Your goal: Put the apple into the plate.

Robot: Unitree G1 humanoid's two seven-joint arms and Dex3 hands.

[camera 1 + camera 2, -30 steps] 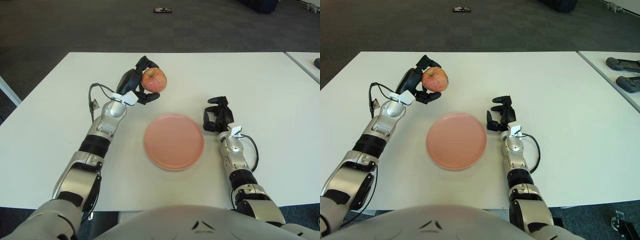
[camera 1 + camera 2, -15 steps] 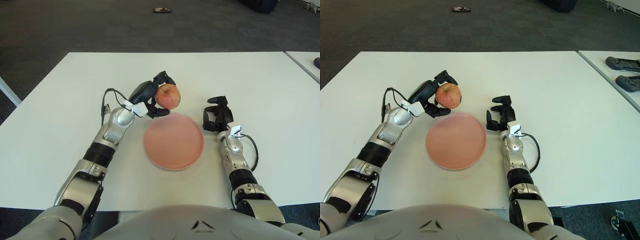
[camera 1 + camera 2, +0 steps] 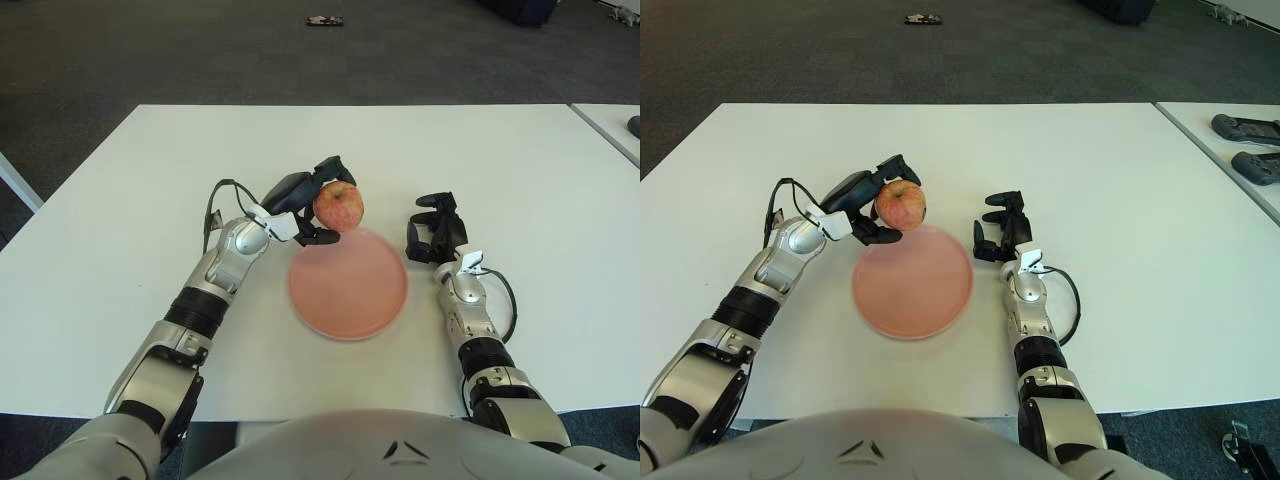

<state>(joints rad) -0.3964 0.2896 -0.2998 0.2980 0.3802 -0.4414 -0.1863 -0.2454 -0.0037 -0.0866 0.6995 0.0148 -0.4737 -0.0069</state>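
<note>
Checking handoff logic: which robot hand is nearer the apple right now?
Left. The left robot hand grips the apple above the plate's far-left rim. The right robot hand sits apart, beside the plate's right edge.

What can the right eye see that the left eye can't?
Only the right eye view shows two dark gadgets lying on the neighbouring table. Only the left eye view shows a thin table leg at its left edge. Both show the left hand gripping the apple at the far rim of the pink plate, the right hand waiting right of the plate, and a small dark thing on the floor.
</note>
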